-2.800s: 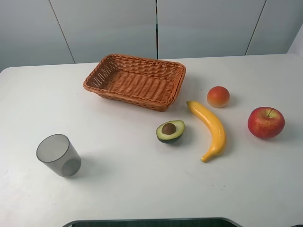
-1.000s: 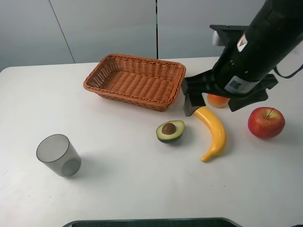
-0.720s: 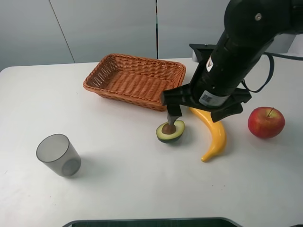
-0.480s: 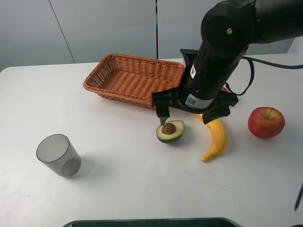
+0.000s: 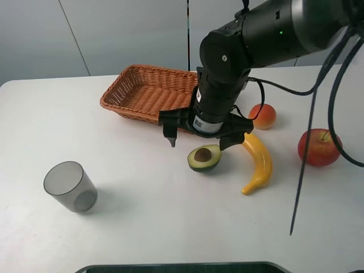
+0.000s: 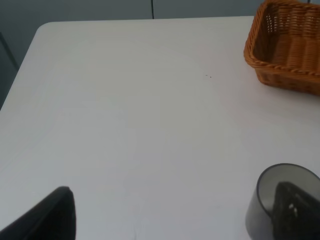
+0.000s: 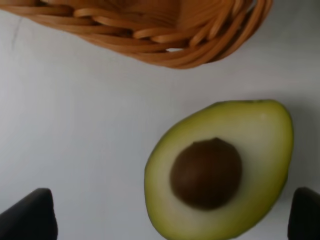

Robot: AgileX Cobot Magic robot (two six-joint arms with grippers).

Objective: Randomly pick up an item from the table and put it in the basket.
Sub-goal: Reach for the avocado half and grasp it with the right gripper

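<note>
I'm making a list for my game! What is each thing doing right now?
avocado: lying cut side up, not grabbed
basket: empty
cup: upright, empty
banana: lying flat, untouched
apple: stem up
right hand: open, over the avocado
left hand: open, holding nothing

Pale grey wall panels (image 5: 131,34), thin dark seams (image 5: 188,23) between them

I've got my right arm (image 5: 267,34) reaching in from the far right and bending steeply down, right gripper (image 5: 199,141) pointing downward with jaws spread wide, while my left gripper (image 6: 172,220) hangs with dark fingers (image 6: 50,215) well apart.
</note>
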